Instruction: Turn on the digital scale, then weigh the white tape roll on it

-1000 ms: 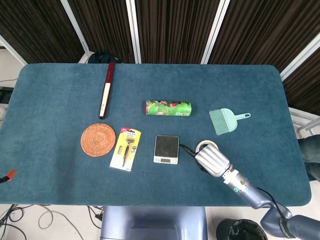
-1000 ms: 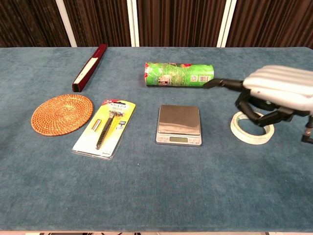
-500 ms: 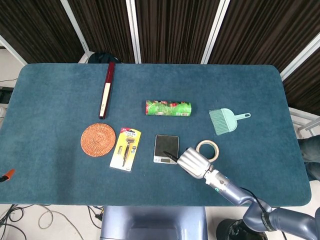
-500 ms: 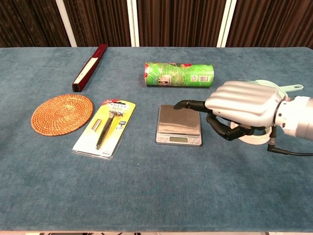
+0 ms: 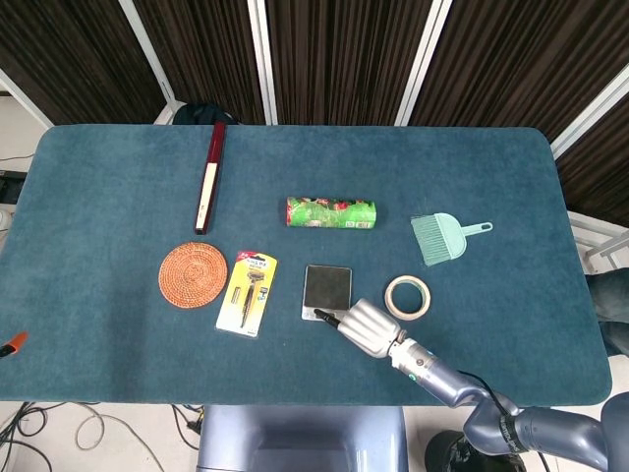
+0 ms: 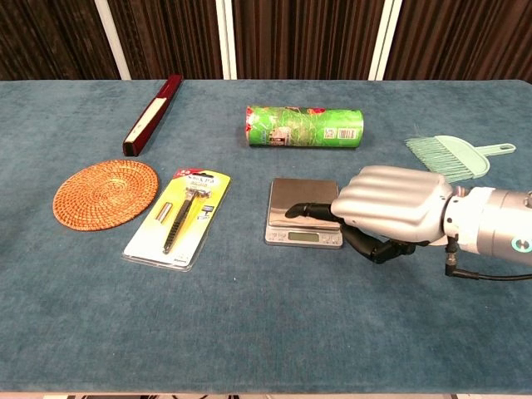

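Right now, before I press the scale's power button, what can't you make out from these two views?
- Digital scale display: too small in both views to tell whether it is on.
- White tape roll: hidden behind the right hand in the chest view.
- Fingertip contact: the extended finger is over the scale, but touching or hovering is unclear.
- Left hand: only its orange tip shows, at the left edge of the head view.

Desk (image 5: 108, 177) has a teal, carpet-like top with rounded corners. Behind it are dark brown ribbed wall panels (image 5: 334, 59) split by white strips (image 5: 260, 59). Pale floor (image 5: 59, 433) below the near edge with loose cables (image 5: 84, 425) lying around. Lighting is even, no harsh shadows.
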Robot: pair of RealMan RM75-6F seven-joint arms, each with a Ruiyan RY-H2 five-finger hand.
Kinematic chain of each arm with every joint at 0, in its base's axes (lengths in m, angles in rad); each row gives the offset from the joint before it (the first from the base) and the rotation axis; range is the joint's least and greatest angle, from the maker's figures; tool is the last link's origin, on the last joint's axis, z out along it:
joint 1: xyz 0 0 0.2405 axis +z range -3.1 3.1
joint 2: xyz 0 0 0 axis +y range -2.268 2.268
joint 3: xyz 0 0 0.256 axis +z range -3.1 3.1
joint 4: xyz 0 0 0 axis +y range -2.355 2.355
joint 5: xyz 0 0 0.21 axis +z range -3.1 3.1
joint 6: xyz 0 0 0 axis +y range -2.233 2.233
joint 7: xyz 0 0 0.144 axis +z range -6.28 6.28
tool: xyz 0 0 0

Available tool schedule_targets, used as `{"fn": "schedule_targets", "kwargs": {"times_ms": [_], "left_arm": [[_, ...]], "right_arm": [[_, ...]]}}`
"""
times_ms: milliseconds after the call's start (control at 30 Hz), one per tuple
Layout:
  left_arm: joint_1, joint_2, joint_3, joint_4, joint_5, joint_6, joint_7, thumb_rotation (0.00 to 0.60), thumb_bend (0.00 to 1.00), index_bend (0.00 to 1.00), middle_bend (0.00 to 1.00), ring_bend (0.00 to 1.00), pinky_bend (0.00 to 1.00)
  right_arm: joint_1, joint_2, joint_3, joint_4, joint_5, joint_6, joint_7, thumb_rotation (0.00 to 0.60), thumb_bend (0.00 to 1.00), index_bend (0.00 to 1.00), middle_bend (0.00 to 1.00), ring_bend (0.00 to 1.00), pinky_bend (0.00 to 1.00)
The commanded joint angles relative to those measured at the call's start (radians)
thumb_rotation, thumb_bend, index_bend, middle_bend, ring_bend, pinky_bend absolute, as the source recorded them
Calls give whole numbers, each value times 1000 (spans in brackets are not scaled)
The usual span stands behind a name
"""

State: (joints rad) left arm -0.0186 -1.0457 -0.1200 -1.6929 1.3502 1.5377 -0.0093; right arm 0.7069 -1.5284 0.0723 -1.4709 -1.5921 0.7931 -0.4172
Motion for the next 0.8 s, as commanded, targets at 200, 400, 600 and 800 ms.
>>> {"fn": "schedule_targets", "kwargs": {"times_ms": [200, 400, 600, 800], "left_arm": [[-1, -2, 1, 0, 3, 0, 4, 600, 0, 0, 0, 0, 0], [0, -1, 1, -1, 3, 0, 3, 600, 0, 0, 0, 0, 0], [-1, 0, 0, 0, 0, -1, 0, 600, 0, 0, 0, 0, 0], [-1, 2, 1, 0, 2, -2, -5, 600, 0, 0, 0, 0, 0]], "right_arm": [[7, -16, -12, -1, 11, 2, -20, 600, 903, 6, 766, 828, 673], [18, -34, -8, 0, 41, -4, -45, 600, 904, 6, 766, 828, 673], [35, -43, -3, -7, 81, -24, -86, 600, 904, 6, 767, 829, 673], [51, -49, 10, -14, 136, -43, -124, 600, 903, 6, 769, 830, 673]]}}
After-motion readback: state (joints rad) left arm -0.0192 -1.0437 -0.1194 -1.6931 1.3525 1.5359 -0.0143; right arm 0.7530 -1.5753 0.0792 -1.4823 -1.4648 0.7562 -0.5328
